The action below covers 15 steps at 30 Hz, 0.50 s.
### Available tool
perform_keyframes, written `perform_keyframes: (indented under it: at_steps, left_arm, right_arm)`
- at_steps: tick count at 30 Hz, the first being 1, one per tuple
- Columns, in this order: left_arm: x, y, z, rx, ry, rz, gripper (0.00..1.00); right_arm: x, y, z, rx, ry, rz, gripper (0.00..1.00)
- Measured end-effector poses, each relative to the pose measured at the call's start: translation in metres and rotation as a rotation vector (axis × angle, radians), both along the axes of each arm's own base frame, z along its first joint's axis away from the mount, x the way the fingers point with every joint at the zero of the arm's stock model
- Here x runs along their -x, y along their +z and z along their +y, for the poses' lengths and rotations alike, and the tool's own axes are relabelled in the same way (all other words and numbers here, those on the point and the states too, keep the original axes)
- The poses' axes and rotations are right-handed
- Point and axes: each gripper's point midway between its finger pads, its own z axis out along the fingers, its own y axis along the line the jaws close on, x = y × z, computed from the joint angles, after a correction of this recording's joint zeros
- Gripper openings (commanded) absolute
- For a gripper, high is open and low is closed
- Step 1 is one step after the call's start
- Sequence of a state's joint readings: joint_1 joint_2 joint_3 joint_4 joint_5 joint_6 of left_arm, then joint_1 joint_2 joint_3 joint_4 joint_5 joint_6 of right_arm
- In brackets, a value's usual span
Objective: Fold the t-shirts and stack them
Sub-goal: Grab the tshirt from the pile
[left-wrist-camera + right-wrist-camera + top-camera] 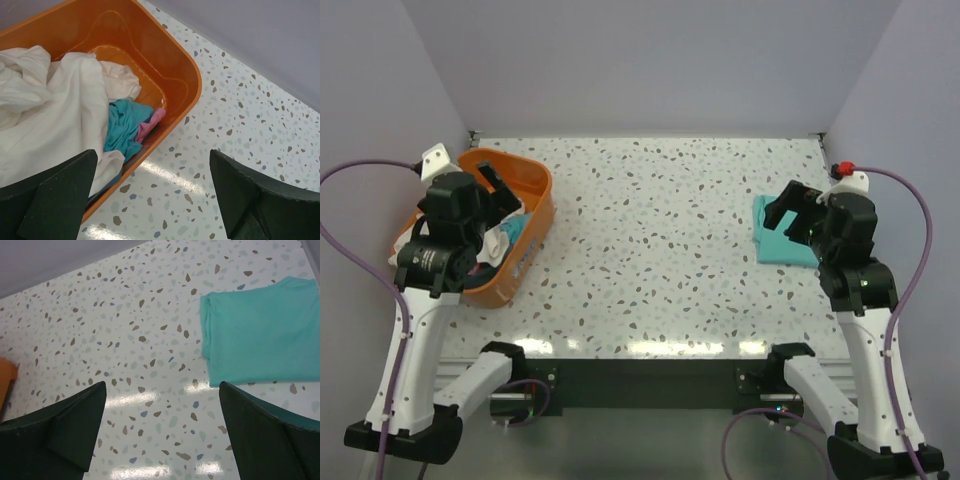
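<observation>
A teal-green t-shirt (782, 240) lies folded flat at the table's right side, also in the right wrist view (260, 335). My right gripper (790, 205) hovers over its left part, open and empty (162, 405). A cream-white t-shirt (45, 115) lies crumpled in the orange basket (525, 195) at the left, with blue (125, 125) and pink (150, 125) cloth beside it. My left gripper (500, 190) hangs above the basket, open and empty (152, 185). The red logo is hidden.
The orange basket (185, 70) stands at the table's left edge. The speckled tabletop (660, 250) spreads between the basket and the folded shirt. Purple walls close the back and sides.
</observation>
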<state>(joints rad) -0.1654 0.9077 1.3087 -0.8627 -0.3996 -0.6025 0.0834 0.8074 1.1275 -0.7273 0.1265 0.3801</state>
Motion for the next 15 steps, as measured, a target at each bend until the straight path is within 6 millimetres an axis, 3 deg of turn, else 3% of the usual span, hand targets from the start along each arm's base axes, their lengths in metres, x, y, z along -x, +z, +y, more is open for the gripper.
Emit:
perform_keyframes:
  at_steps: [6,15]
  left_arm:
    - [0.0,-0.014,0.015,-0.002,0.122,0.078,1.0]
    - [-0.013,-0.035,0.028,-0.016,0.256,0.199,1.0]
  right_arm:
    - [-0.006,0.007,0.015,-0.019,0.088,-0.049,0.99]
    - [-0.017,-0.018,0.028,-0.05,0.141,0.037,0.99]
